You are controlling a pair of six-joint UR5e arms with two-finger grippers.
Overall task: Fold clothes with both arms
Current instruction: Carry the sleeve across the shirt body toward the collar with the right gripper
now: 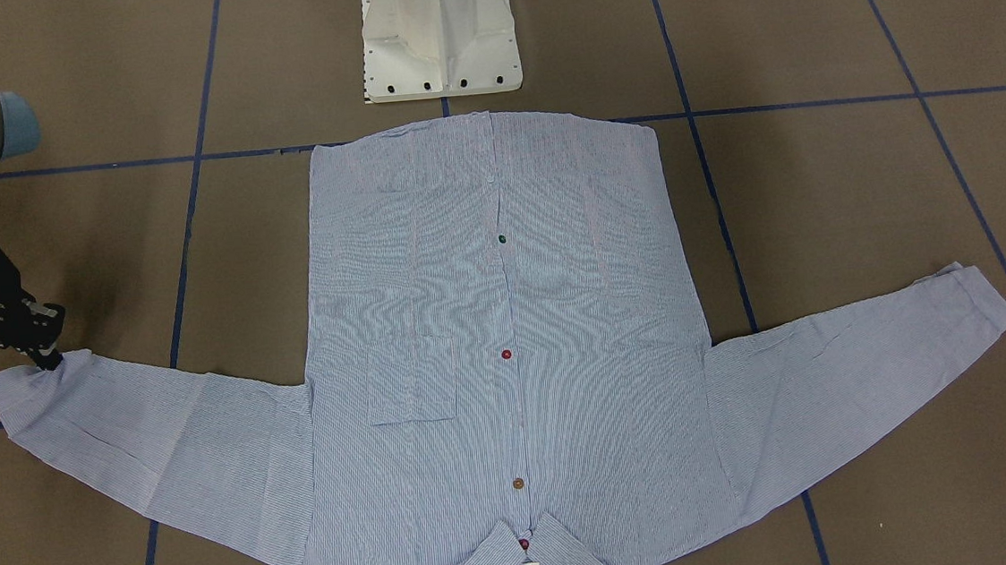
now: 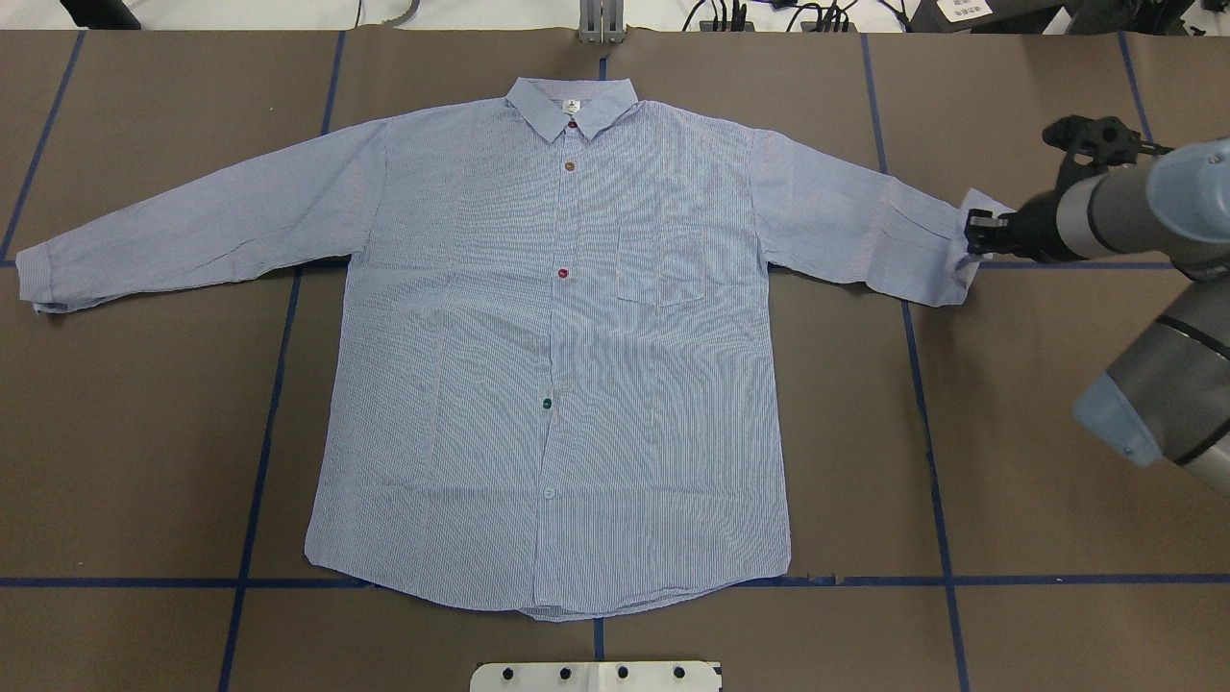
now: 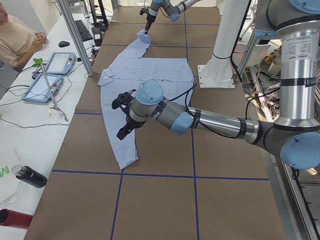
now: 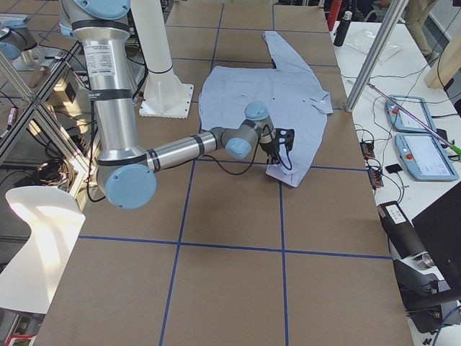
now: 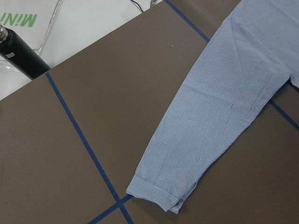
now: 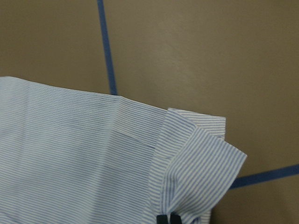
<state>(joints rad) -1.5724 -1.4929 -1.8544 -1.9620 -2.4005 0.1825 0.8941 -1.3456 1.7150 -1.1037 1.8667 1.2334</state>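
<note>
One light blue and white fine-striped button-up shirt point(image 2: 548, 336) lies flat, front up, on the brown paper-covered table point(image 2: 1009, 432). It looks light and limp, best taken at the cuffs. The black right gripper point(image 6: 168, 218) is pinched on one cuff point(image 6: 196, 158). The left gripper point(image 3: 121, 119) hovers over the other sleeve; it is fully open. The only container, the chest pocket point(image 2: 663, 269), lies flat.
</note>
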